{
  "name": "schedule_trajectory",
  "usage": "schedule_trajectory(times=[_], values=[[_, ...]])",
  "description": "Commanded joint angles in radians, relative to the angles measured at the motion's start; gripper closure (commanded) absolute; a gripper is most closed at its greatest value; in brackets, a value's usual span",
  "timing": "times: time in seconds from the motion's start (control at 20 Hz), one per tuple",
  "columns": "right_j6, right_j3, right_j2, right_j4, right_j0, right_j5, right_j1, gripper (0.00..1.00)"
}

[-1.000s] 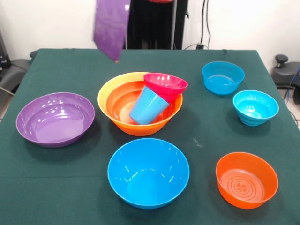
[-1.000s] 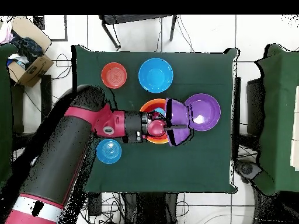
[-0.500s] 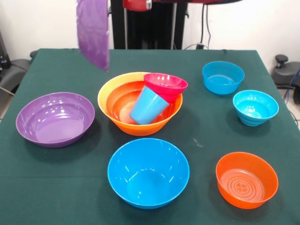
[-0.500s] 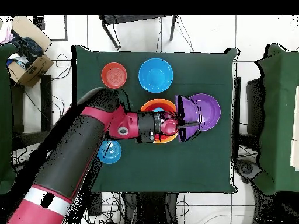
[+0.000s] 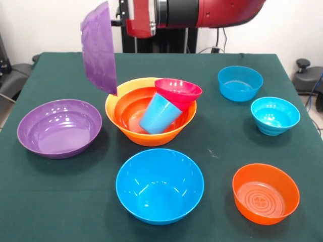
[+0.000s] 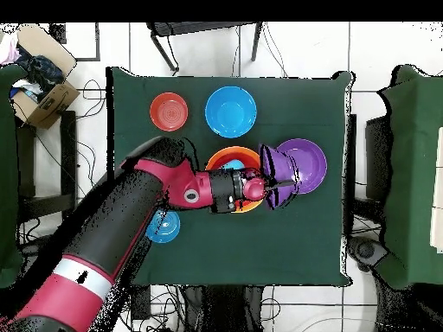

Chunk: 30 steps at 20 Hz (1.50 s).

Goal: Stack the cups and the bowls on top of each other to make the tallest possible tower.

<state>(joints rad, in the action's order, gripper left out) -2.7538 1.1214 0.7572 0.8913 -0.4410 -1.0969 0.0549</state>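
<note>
A purple bowl [image 5: 98,48] hangs on edge in the air, its lower rim just above the left rim of the big orange bowl [image 5: 121,103]. My gripper [image 5: 119,22] is shut on its upper rim; the overhead view shows the gripper [image 6: 269,183] between the orange bowl [image 6: 227,156] and the second purple bowl [image 6: 307,164]. Inside the orange bowl sits a smaller red-orange bowl [image 5: 132,112]. The light blue cup [image 5: 159,113] leans in it, with a magenta bowl [image 5: 177,91] tilted on top. The second purple bowl [image 5: 59,127] rests on the table at the left.
A large blue bowl [image 5: 159,185] stands front centre and a red-orange bowl [image 5: 265,193] front right. A cyan bowl [image 5: 275,115] and a blue bowl [image 5: 240,82] stand at the right. The arm [image 6: 173,186] stretches over the table's lower left in the overhead view.
The arm has come down into the front view. The held purple bowl moved left and then lower, close to the orange bowl's left rim. The bowls on the table stayed put.
</note>
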Motion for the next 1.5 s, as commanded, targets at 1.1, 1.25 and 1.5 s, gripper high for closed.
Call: schedule_trajectory(times=[1.1,1.25,1.5], values=[[-0.266,-0.028,-0.076,-0.08,-0.006,0.029,-0.16,0.0],[-0.268,-0.049,-0.078,-0.093,-0.003,0.027,-0.176,0.0],[-0.259,-0.065,-0.062,-0.115,-0.007,0.01,-0.197,0.0]])
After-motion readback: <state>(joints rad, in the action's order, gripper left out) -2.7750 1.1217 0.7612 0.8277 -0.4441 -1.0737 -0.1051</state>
